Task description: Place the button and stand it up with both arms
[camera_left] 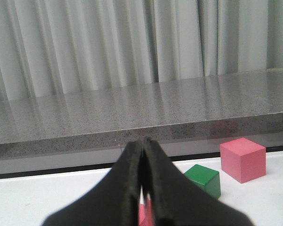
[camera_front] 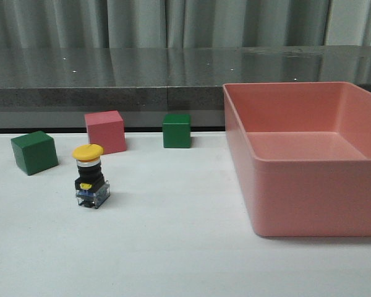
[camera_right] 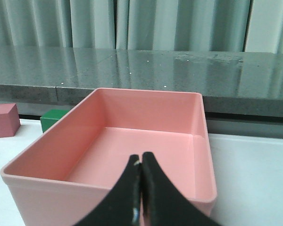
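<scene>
Since the button (camera_front: 90,177) stands top-heavy and rigid, its black body is judged the hold; both hands, left (camera_left: 142,188) and right (camera_right: 141,188), are closed empty.

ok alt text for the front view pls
A yellow-capped push button stands upright on a white table, cap up. Behind it sit a green cube, a pink cube and another green cube; an empty pink bin is at right.

Two green cubes (camera_front: 34,152) (camera_front: 176,130), one pink cube (camera_front: 105,132)
</scene>
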`<state>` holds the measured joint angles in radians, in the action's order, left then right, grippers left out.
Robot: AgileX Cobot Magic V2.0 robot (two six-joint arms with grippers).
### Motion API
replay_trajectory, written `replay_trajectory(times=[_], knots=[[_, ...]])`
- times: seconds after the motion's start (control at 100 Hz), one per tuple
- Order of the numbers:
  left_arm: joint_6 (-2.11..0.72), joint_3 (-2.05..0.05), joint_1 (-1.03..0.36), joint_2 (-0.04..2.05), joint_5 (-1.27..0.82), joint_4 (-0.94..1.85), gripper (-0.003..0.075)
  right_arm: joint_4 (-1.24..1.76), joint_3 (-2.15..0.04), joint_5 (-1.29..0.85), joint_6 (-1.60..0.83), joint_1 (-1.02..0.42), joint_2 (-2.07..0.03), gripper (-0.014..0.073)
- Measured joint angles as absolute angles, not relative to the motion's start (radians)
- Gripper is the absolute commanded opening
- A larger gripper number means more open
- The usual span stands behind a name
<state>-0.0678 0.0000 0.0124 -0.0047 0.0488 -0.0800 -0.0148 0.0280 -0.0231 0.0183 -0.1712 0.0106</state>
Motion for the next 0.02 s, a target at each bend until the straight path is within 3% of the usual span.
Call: replay_trajectory(times=[0.02], knots=[[-0.068,0.000,0.012,-0.005,0.049,-0.080,-0.0020,-0.015,0.028,-0.023,0.018,-0.171,0.011,-0.0062]])
